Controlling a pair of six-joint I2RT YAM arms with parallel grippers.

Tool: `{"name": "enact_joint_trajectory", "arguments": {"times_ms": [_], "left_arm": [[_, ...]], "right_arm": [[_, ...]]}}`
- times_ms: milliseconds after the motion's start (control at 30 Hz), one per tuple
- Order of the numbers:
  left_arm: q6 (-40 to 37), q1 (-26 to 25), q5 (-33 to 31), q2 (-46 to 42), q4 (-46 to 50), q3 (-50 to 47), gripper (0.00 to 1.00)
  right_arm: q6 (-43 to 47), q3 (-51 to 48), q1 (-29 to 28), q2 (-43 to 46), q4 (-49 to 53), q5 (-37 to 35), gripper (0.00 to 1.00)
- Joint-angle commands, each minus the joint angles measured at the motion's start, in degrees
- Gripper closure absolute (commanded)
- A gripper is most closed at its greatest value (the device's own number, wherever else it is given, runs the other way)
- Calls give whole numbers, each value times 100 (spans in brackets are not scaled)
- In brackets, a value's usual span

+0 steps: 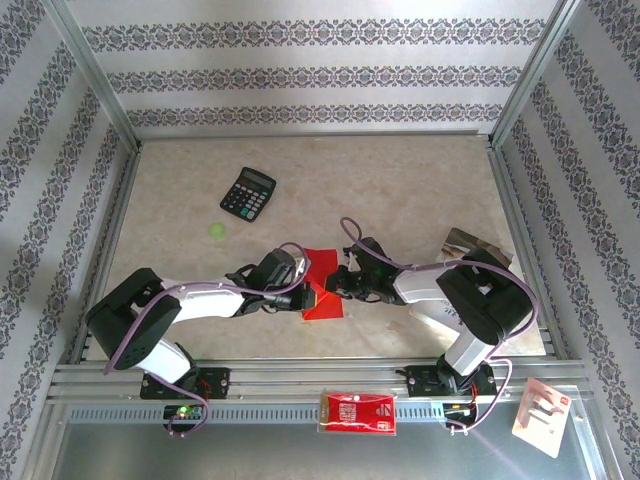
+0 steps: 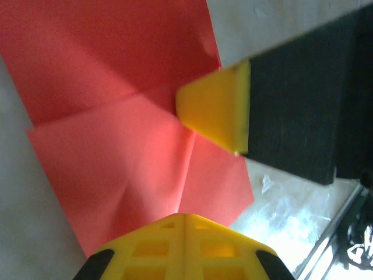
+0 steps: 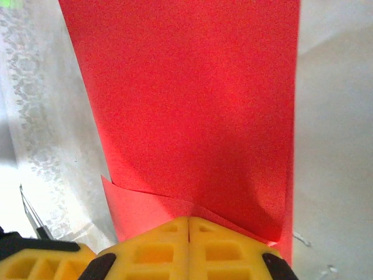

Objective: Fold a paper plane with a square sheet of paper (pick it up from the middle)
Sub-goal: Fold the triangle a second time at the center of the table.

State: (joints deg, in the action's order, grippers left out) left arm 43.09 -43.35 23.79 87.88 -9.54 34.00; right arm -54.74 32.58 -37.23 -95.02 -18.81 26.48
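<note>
Top external view: both arms reach inward over the table point(image 1: 400, 180) and meet at the red sheet of paper point(image 1: 325, 303). The sheet lies near the middle of the table's near half, partly folded, its long axis running from the arm bases toward the far wall. The left gripper point(image 1: 303, 282) comes at the sheet from its left edge and the right gripper point(image 1: 336, 284) from its right edge. Their tips sit close together over the paper's middle, neither clearly nearer. Both grippers have their yellow fingers pressed together. In the wrist views the closed tips appear to rest on the red surface, over creases and an overlapping layer, with no paper visibly pinched between them. The next crease likely has to follow that long axis, so a tip sliding sideways could skew it. A calculator point(image 1: 247, 193) sits well apart at far left.
</note>
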Motion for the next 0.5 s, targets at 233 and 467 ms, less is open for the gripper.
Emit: {"name": "enact_joint_trajectory", "arguments": {"times_ms": [233,467], "left_arm": [[-110,99,-201,703,-46,361,100],[-11,99,-254,819,-188,345,100]], "right_arm": [[507,375,139,621,696,269,86],[547,23,164,966,913,63,85]]}}
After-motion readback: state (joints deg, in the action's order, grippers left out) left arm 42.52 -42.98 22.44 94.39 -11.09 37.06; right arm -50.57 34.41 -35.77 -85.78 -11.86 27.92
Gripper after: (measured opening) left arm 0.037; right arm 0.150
